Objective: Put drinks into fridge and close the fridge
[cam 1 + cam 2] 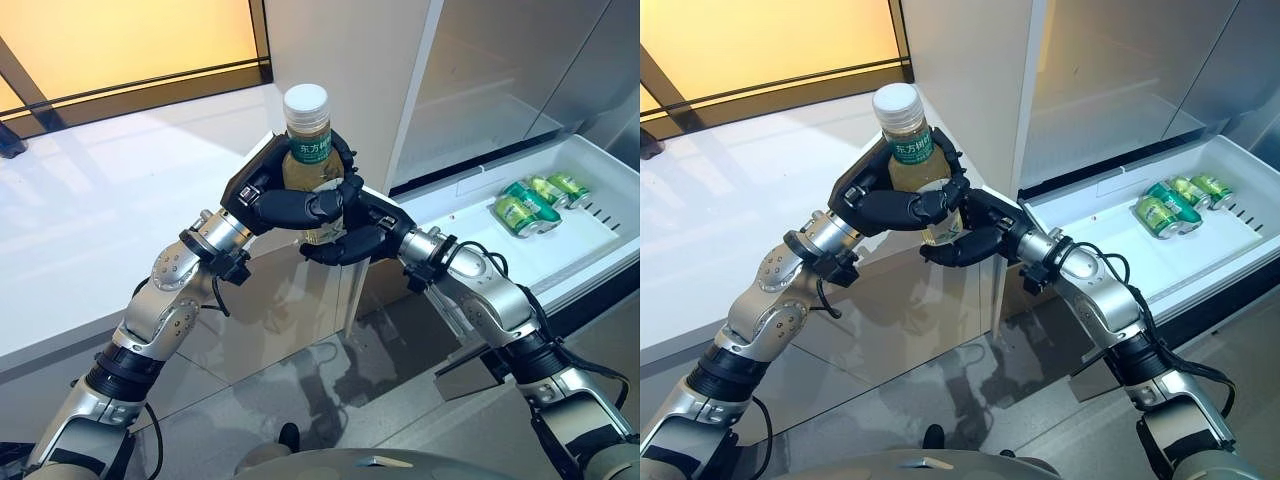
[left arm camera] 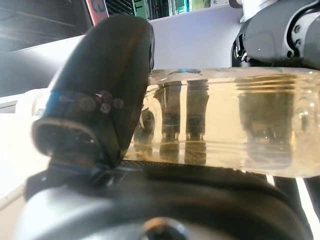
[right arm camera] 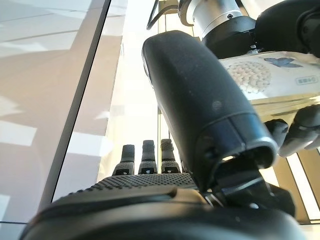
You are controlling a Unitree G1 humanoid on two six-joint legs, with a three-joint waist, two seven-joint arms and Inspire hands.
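Together, both hands [image 1: 290, 205] clasp a ribbed clear-plastic bottle [image 1: 308, 150], white-capped.

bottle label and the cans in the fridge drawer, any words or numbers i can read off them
bottle label: white characters on a green band, too small to quote reliably; the left hand covers the label's lower part.
cans in the fridge drawer: print on green, too small to read.
No other sign or number shows clearly.
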